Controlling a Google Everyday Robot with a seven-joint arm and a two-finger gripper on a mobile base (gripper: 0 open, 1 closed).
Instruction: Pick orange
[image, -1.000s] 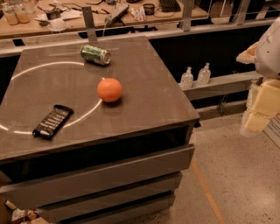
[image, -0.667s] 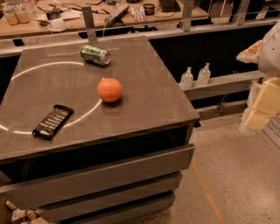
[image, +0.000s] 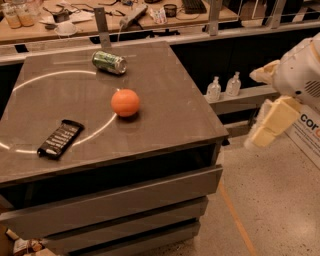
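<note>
The orange is round and bright orange. It sits on the dark tabletop, near the middle. My gripper hangs in the air off the table's right edge, well to the right of the orange and about level with it. Its two cream fingers stand apart with nothing between them.
A green drink can lies on its side behind the orange. A black snack bar lies front left. Two small bottles stand on a low shelf right of the table. A cluttered counter runs behind. A white box stands on the floor at right.
My gripper has moved a little to the left, toward the table's right edge. The orange, can and snack bar have not moved.
</note>
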